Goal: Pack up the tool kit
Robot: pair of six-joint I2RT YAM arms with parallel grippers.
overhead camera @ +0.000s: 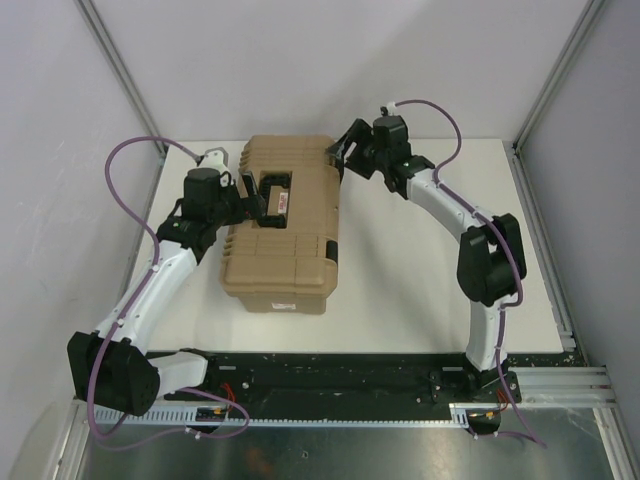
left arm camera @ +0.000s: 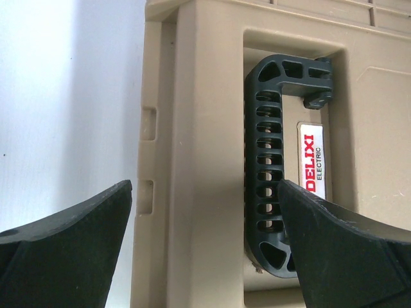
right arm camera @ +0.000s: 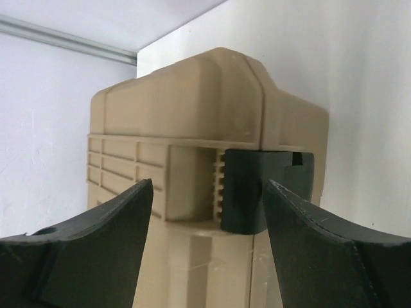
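Closed tool kit case [overhead camera: 282,225] lies mid worktop [overhead camera: 400,290], long axis running away from the bases. Left end effector [left arm camera: 204,192] is wide open, empty, over the lid by the handle [left arm camera: 263,160]. Farther back, right end effector [right arm camera: 209,186] is parted and empty, facing the far-right corner latch [right arm camera: 247,192], the nearer arm to it.

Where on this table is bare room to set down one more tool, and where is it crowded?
Free: the white table between the tan case and the right arm, and the strip between the case and the base rail. Crowded: left of the case, where the left arm lies, and around the right gripper.
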